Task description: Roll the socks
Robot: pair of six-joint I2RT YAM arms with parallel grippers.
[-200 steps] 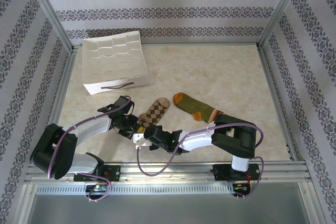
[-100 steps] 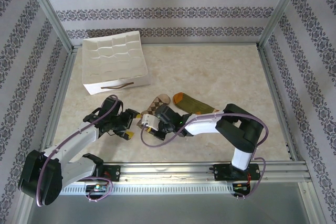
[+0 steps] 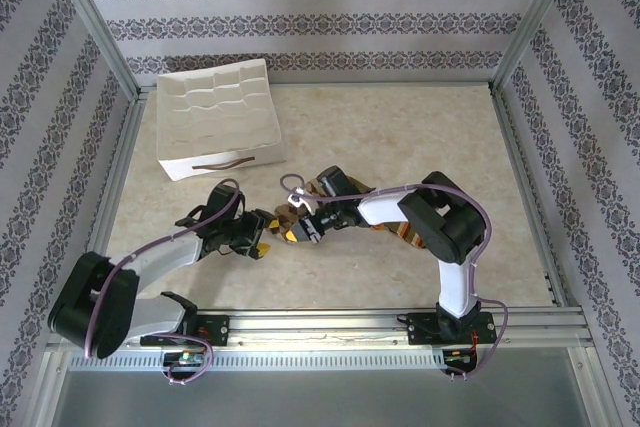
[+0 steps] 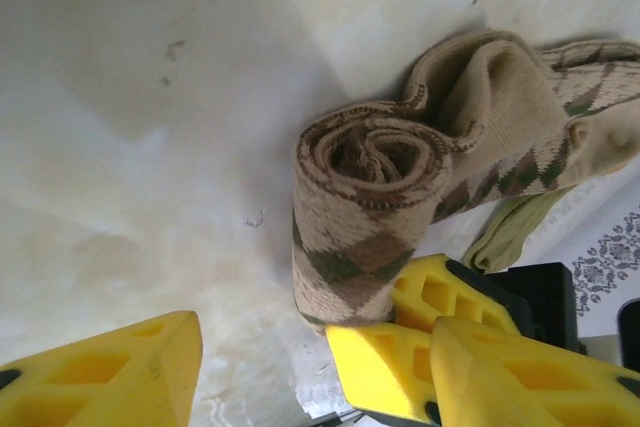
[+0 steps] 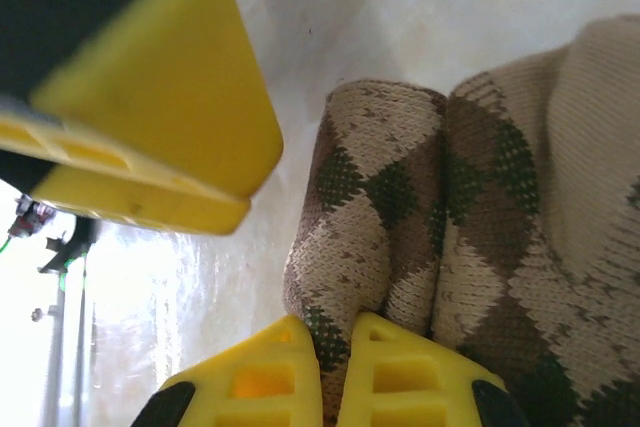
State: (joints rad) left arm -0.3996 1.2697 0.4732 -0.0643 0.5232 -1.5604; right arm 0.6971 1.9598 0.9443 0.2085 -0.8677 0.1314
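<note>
The tan-and-brown argyle sock (image 4: 365, 207) is wound into a tight roll at one end, and its loose part trails off behind. My right gripper (image 5: 340, 347) is shut on a fold at the end of that roll (image 5: 385, 187). My left gripper (image 4: 315, 352) stands open just before the roll's near end, one yellow finger (image 4: 100, 377) well off to the side. From above, the two grippers (image 3: 262, 244) (image 3: 298, 234) meet at the bunched argyle sock (image 3: 288, 215). The olive green sock (image 4: 510, 232) lies behind it, mostly hidden under my right arm, with its cuff (image 3: 403, 235) showing.
A white divided tray (image 3: 225, 162) stands at the back left of the marble-patterned table. Patterned walls with metal posts close in three sides. A metal rail (image 3: 330, 322) runs along the near edge by the arm bases.
My right gripper has swept away from the near edge toward the back, dragging the argyle sock into a roll, and its arm now lies over the olive sock. The left gripper shifted slightly toward the back.
</note>
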